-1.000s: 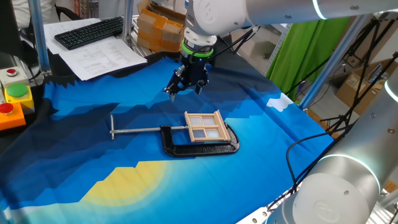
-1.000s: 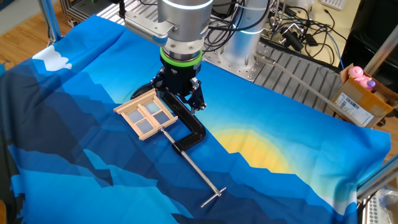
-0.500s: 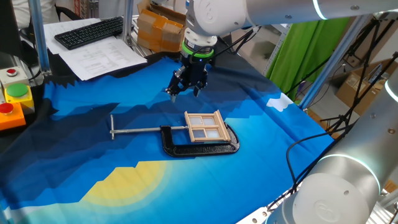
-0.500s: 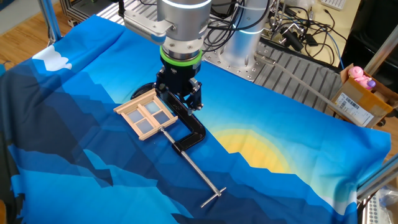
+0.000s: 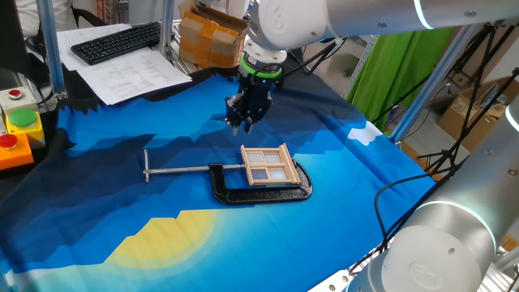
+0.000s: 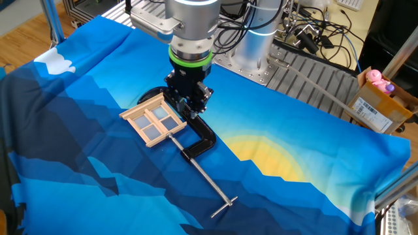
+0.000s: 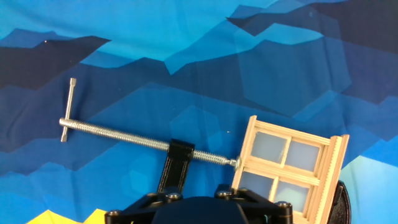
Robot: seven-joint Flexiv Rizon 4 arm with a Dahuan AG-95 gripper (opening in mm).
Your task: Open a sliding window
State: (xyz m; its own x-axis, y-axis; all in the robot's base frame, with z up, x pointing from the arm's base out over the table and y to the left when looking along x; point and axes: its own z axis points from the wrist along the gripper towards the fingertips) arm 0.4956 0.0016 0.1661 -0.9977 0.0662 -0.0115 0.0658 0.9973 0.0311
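The sliding window (image 5: 268, 165) is a small tan wooden frame with pale-blue panes. It lies flat on the blue cloth, held in the mouth of a black C-clamp (image 5: 261, 195). It also shows in the other fixed view (image 6: 153, 117) and at the lower right of the hand view (image 7: 289, 165). My gripper (image 5: 243, 125) hangs above the cloth just beyond the window's far edge and touches nothing. Its fingers look drawn together and empty. In the other fixed view the gripper (image 6: 189, 109) stands over the clamp beside the window. The hand view shows only the gripper's black body, not the fingertips.
The clamp's long metal screw bar (image 7: 124, 134) with its T-handle runs left of the window. A keyboard (image 5: 117, 40) and papers lie at the back left. A box with coloured buttons (image 5: 18, 130) sits at the left edge. Cables and a cardboard box (image 6: 379, 104) lie past the cloth.
The gripper has shifted slightly down and its fingers look narrower than before. The window and clamp have not moved.
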